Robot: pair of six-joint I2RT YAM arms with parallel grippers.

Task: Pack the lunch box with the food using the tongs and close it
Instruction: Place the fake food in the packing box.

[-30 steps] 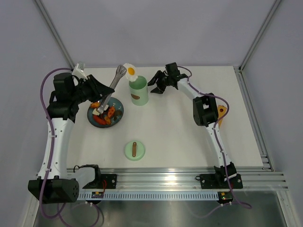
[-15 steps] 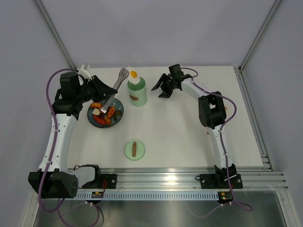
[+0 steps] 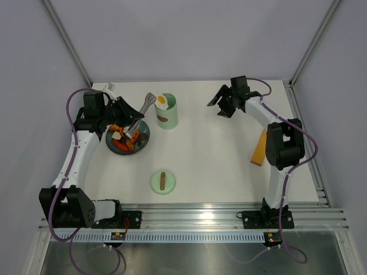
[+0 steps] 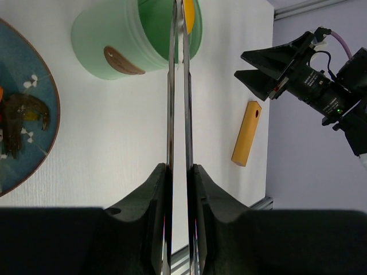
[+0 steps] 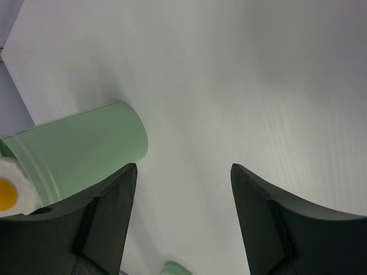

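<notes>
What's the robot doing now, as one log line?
left gripper: shut on silver metal tongs | white-and-yellow food piece: at mint-green lunch box mouth | right gripper: open, empty

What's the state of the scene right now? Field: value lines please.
left fingers: shut on the tongs
tongs tips: at the lunch box mouth, egg piece there
lunch box: upright, open
lid: flat on the table, nearer the arm bases
plate: left of the box, food pieces on it
right fingers: open, empty, right of the box
orange strip: on the table, far right
</notes>
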